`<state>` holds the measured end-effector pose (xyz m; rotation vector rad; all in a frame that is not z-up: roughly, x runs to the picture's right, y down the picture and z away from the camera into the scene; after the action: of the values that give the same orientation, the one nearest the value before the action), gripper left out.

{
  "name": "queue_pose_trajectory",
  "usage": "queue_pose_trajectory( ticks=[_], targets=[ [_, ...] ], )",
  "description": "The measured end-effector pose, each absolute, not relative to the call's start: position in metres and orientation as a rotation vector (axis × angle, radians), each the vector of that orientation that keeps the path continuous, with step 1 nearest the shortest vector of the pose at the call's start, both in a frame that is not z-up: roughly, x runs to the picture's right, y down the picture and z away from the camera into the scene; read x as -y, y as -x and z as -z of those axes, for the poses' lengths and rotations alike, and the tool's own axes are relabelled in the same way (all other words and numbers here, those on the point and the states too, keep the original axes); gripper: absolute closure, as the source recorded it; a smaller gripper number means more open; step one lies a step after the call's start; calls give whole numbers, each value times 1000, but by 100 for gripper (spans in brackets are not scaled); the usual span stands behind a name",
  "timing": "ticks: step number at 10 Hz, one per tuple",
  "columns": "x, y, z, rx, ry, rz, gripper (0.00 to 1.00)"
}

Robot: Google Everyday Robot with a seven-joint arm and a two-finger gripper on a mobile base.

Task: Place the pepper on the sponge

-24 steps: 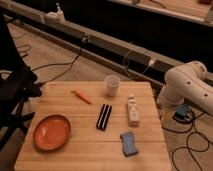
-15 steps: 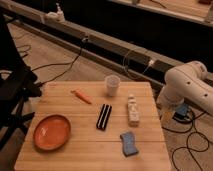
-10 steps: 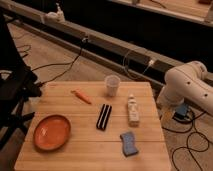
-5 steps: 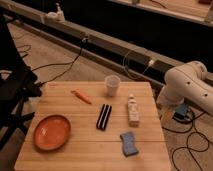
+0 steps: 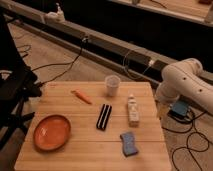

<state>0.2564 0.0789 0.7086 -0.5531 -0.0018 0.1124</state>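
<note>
A pale wooden table (image 5: 60, 155) of planks is seen, with a black ridged rectangular block (image 5: 104, 116) near its centre. The pepper (image 5: 81, 96), slim, smooth and orange-red, is laid bare on the wood at 10 o'clock, well apart from the sponge (image 5: 129, 143), a blue wavy-sided rectangle at 5 o'clock. A shallow round orange plate (image 5: 51, 132) is set at 8 o'clock, a translucent cup (image 5: 113, 85) at 12 o'clock; its contents cannot be told. A small white bottle (image 5: 133, 110) is placed at 3 o'clock. The gripper (image 5: 161, 109) is carried at the glossy white arm's (image 5: 185, 85) lower end, just off the table's 3 o'clock edge; its state cannot be told
</note>
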Motion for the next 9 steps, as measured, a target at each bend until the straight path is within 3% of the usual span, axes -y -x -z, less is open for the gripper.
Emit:
queue_pose_trajectory(
  ticks=[4,7,9],
  targets=[
    [-31,-160,-723,145,494,-114,35],
    [-10,-78,-707,271,462,-82,35],
    [-10,-80,-707,269,461,-85,35]
  ],
)
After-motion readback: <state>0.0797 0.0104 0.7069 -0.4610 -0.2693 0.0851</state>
